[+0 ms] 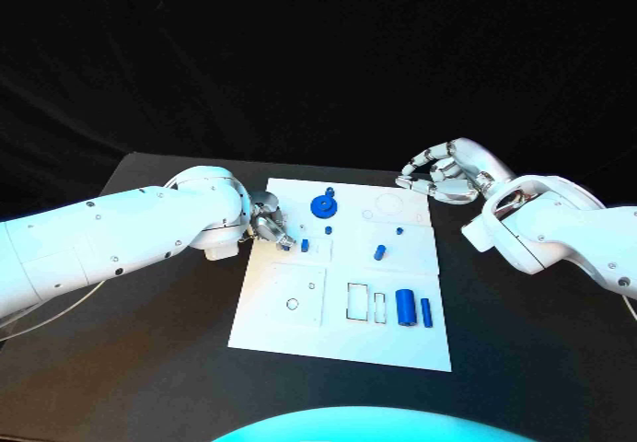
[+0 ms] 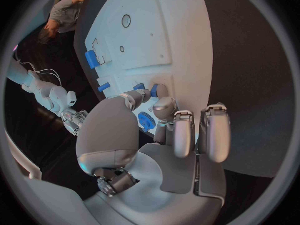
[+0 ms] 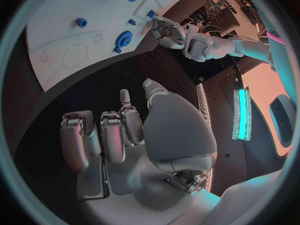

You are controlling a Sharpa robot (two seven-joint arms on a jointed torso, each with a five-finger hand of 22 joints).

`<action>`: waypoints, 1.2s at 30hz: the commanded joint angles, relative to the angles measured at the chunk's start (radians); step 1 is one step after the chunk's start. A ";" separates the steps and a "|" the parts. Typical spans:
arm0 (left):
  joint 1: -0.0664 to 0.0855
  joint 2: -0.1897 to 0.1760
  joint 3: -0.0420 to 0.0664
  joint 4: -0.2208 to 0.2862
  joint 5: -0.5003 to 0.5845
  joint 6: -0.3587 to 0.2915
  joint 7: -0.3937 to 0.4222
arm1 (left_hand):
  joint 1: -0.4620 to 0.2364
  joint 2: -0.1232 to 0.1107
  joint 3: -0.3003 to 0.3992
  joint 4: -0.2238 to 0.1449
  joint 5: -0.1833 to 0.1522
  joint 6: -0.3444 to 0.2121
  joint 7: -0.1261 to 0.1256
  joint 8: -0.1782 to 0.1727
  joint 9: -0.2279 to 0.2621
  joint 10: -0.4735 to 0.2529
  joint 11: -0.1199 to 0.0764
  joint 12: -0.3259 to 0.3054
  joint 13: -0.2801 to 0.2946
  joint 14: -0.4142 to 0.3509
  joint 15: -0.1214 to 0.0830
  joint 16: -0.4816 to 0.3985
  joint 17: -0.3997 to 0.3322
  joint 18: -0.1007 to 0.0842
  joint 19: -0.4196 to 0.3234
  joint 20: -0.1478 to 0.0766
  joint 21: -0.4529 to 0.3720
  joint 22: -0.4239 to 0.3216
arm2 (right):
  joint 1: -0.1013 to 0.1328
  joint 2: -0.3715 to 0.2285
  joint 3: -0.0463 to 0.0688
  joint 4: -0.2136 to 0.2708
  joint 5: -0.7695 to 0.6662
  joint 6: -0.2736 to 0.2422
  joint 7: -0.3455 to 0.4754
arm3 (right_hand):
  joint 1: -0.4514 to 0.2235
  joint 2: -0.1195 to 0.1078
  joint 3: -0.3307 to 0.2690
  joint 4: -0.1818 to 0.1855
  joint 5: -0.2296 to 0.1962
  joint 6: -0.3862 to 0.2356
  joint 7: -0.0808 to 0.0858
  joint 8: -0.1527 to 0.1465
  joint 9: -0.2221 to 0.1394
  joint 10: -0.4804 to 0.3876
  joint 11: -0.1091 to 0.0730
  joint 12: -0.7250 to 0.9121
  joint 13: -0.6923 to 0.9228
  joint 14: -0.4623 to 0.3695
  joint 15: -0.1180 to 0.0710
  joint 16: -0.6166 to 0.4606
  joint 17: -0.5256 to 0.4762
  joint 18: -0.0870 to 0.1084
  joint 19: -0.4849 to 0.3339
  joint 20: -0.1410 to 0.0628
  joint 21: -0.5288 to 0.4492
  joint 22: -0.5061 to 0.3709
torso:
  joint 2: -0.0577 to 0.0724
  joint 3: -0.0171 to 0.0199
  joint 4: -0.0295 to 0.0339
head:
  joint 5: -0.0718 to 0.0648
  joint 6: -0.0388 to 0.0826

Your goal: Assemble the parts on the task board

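Reaching in over the near edge of the task board [image 1: 285, 313], the left hand [image 1: 270, 226] pinches a small blue part [image 1: 287, 245] between its fingertips. Just beyond it I count eight more blue parts on the white plate, among them a blue gear [image 1: 324, 204]. Well apart, off the board's far corner, the right hand [image 1: 445, 173] hovers over the black table [image 1: 531, 350], fingers curled in on nothing.

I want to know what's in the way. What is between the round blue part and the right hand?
Head view: only bare white task board, with faint outlines, then black table, lies between the round blue part and the right hand.
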 commanded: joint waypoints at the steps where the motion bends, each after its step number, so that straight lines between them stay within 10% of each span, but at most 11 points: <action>1: -0.002 0.000 -0.001 -0.001 0.002 0.013 -0.009 | -0.008 0.002 -0.017 0.010 -0.004 0.003 0.006 -0.006 -0.002 -0.002 -0.001 0.005 0.002 0.106 -0.004 0.004 0.263 -0.014 0.038 -0.005 0.002 0.129 | 0.000 0.000 0.000 0.002 -0.006 0.002 0.009 | -0.018 -0.001 -0.005 0.000 0.004 -0.005 0.000 0.004 0.002 -0.005 -0.001 -0.005 0.072 0.089 -0.006 -0.004 0.200 -0.002 0.079 -0.005 -0.004 0.236 | 0.000 0.0003 -0.0005 | 0.000 -0.001; 24: 0.000 -0.029 0.028 0.017 0.057 -0.156 0.058 | -0.095 0.029 -0.216 0.062 -0.052 -0.015 0.016 -0.025 -0.018 -0.024 0.008 -0.011 -0.018 0.106 0.000 0.004 0.263 -0.010 0.031 -0.003 -0.009 0.114 | 0.000 -0.003 0.000 0.000 -0.006 -0.003 0.010 | -0.026 -0.001 -0.009 0.000 0.003 -0.006 -0.001 0.005 0.003 -0.005 -0.001 -0.005 0.072 0.089 -0.006 -0.004 0.200 -0.002 0.078 -0.005 -0.006 0.235 | -0.001 0.0010 -0.0004 | -0.004 0.002; 27: 0.000 -0.029 0.030 0.015 0.082 -0.199 0.085 | -0.087 0.043 -0.270 0.064 -0.054 -0.044 0.028 -0.035 -0.021 -0.081 0.019 -0.084 -0.100 0.105 0.011 0.002 0.261 0.002 0.004 0.002 -0.042 0.064 | 0.000 -0.003 0.000 0.000 -0.006 -0.003 0.010 | -0.026 -0.001 -0.009 0.000 0.003 -0.006 -0.001 0.005 0.003 -0.005 -0.001 -0.005 0.072 0.089 -0.006 -0.004 0.200 -0.002 0.078 -0.005 -0.006 0.235 | -0.001 0.0012 -0.0003 | -0.005 0.003; 29: 0.001 -0.027 0.031 0.012 0.103 -0.243 0.120 | -0.075 0.051 -0.299 0.062 -0.055 -0.095 0.050 -0.055 -0.028 -0.197 0.039 -0.242 -0.273 0.092 0.025 -0.021 0.222 0.016 -0.031 0.011 -0.086 -0.003 | 0.000 -0.004 0.000 0.000 -0.006 -0.003 0.010 | -0.026 -0.001 -0.009 0.000 0.003 -0.006 -0.001 0.005 0.003 -0.005 -0.001 -0.005 0.072 0.089 -0.006 -0.004 0.200 -0.002 0.078 -0.005 -0.006 0.235 | -0.001 0.0012 0.0002 | -0.007 0.004; 36: 0.000 -0.001 0.025 0.006 0.032 -0.350 0.288 | 0.186 0.046 -0.251 0.046 -0.045 -0.229 0.117 -0.100 -0.068 -0.388 0.102 -0.351 -0.351 -0.010 0.081 -0.168 0.009 0.071 -0.180 0.062 -0.281 -0.261 | 0.000 -0.005 0.000 0.000 -0.008 -0.001 0.008 | -0.028 -0.001 -0.009 0.000 0.004 -0.006 -0.001 0.005 0.004 -0.005 -0.001 -0.005 0.072 0.089 -0.006 -0.004 0.199 -0.002 0.078 -0.005 -0.006 0.235 | 0.000 0.0008 0.0008 | -0.017 0.009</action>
